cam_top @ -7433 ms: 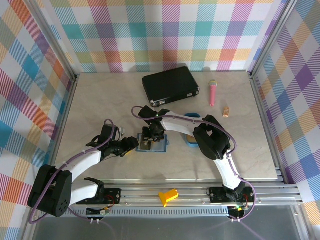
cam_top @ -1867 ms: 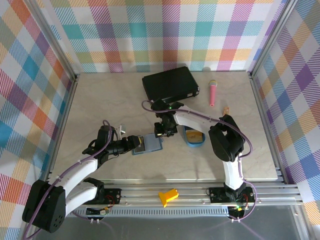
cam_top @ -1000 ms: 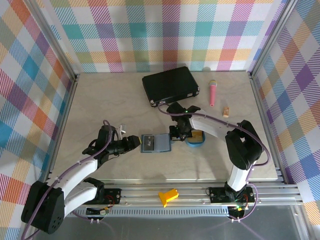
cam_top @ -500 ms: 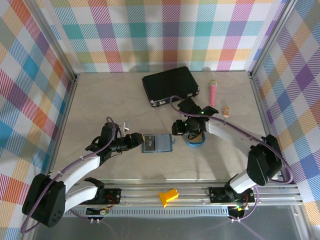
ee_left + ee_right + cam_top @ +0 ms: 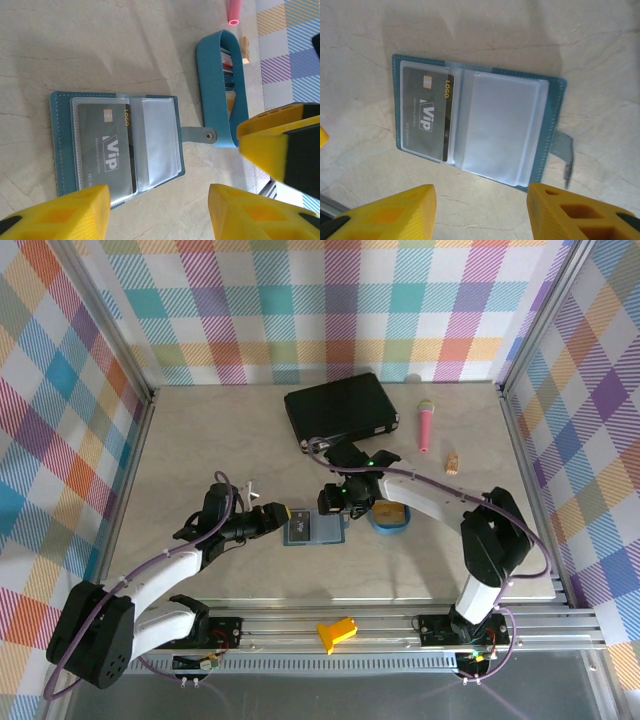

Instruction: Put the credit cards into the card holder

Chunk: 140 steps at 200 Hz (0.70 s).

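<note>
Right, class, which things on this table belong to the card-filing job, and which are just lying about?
Belong to the job:
- teal-blue folding card holder, lying open
- grey plastic "VIP" card in its pocket
- coloured plastic cards in the blue oval tray

Just lying about:
- black rectangular case
- pink cylindrical stick
- small tan block
- yellow plastic piece

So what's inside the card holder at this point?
The open card holder has one grey VIP card slid into one clear pocket. The other clear pocket looks empty. Anything tucked behind the grey card is covered, so it can't be seen.
</note>
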Motion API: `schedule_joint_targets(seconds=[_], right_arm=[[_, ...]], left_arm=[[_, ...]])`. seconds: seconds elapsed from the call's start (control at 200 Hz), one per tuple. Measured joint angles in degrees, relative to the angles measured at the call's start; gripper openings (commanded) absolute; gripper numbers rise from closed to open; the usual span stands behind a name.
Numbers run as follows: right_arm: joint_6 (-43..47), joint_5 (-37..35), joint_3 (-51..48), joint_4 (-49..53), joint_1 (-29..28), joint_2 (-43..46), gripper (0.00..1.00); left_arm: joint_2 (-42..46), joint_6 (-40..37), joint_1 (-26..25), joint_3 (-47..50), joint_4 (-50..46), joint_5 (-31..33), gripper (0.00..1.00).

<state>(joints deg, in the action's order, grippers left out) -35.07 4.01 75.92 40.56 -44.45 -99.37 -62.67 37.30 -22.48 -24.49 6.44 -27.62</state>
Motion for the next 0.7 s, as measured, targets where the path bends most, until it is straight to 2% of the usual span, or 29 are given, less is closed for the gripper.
schedule_joint_targets(seconds=[0.43, 0.7], right_arm=[[-3.3, -0.76, 4.35, 1.07, -0.22, -8.5, 0.51], [-2.93, 0.68, 6.21, 1.57, -0.68, -12.92, 0.51]], left_arm=[[-0.24, -0.74, 0.0, 0.0, 0.04, -0.42, 0.55], [-6.71, -0.76, -0.9, 0.02, 3.02, -2.64, 0.52]])
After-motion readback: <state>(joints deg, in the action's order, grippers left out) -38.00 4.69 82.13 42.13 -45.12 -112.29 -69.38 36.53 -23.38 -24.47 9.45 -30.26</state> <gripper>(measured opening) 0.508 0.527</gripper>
